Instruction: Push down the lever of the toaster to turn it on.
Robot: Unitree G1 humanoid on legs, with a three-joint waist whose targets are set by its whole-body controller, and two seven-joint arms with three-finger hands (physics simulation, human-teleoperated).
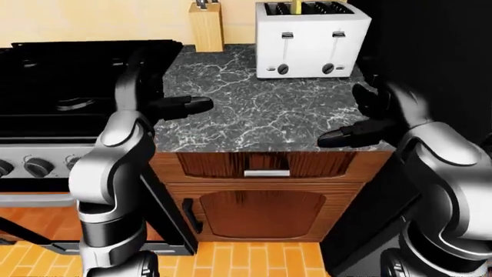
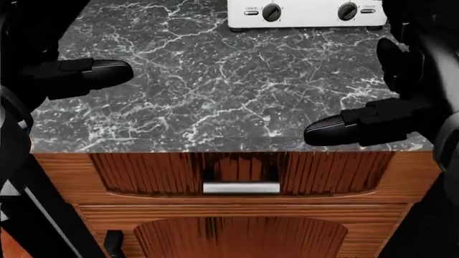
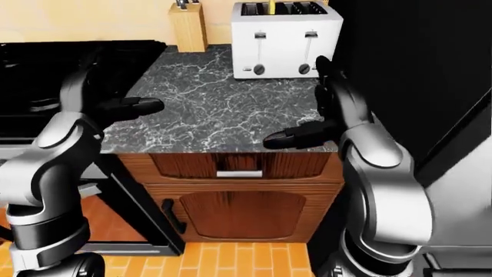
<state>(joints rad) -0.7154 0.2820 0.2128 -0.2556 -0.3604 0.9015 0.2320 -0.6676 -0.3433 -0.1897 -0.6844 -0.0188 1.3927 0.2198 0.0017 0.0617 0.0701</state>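
Both hands held over counter [image 1: 254, 115] near edge: left hand [image 1: 180, 107] and right hand [image 1: 353, 134] empty, fingers extended. Toaster [image 1: 310, 39] sited at far wall, levers [image 1: 286, 36] up, well apart. Risk judged: knob struck instead if reach aimed low.

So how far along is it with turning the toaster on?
Early. Done: it stands at the counter with the toaster in view. In hand: nothing; the left hand and right hand hover empty over the marble, short of it. Left: reach a lever, both sitting high in their slots, and push it down.
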